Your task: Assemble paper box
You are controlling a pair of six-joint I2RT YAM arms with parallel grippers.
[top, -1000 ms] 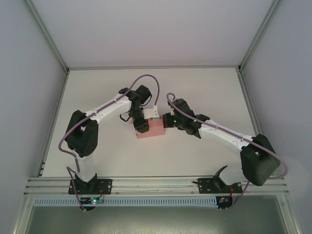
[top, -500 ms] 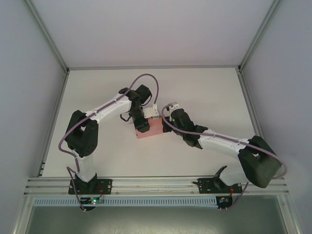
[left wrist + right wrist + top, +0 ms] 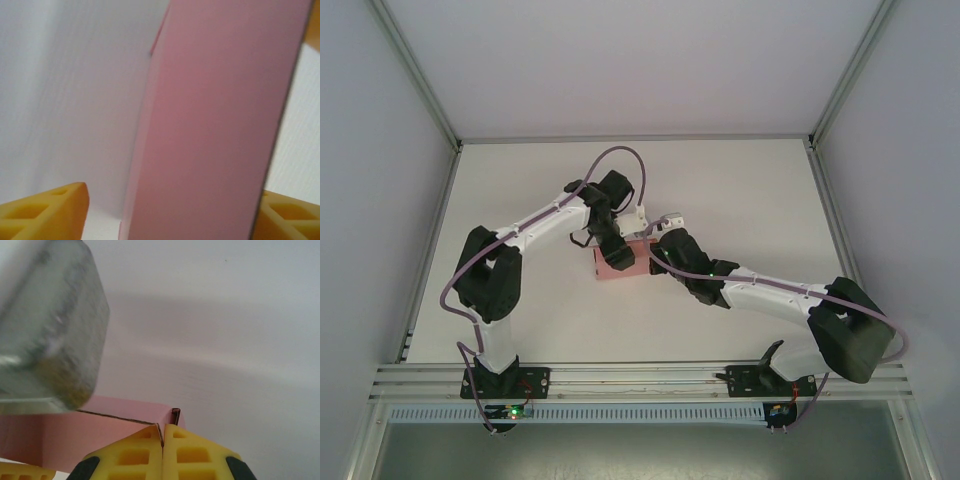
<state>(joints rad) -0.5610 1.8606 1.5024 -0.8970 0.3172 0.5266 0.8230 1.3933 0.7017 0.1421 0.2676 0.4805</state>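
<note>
Standing at the middle of the white table (image 3: 740, 190): one paper box of plain pink thin card (image 3: 608, 272), low and rectangular, with both arms bent in over it.

Left gripper (image 3: 618, 258): black, hanging directly above the box and hiding part of its top in the overhead view. The left wrist camera shows its yellow ribbed fingers (image 3: 45, 212) spread wide, an upright pink panel (image 3: 215, 125) rising between them. The near finger stands apart from the card, with white table showing in the gap. The far finger sits just beside the panel's other edge. The jaws are open and grip nothing.

Right gripper (image 3: 652, 245): at the box's right end, near the left gripper. In its own wrist view the two yellow fingertips (image 3: 163, 440) are pressed together, closed, right at the top edge of a pink wall (image 3: 100, 435). The edge of the card is pinched in the seam.

Blurred grey block (image 3: 50, 330): close above the pink wall, too blurred to identify.

Purple cable (image 3: 620, 152): looping over the left arm.
</note>
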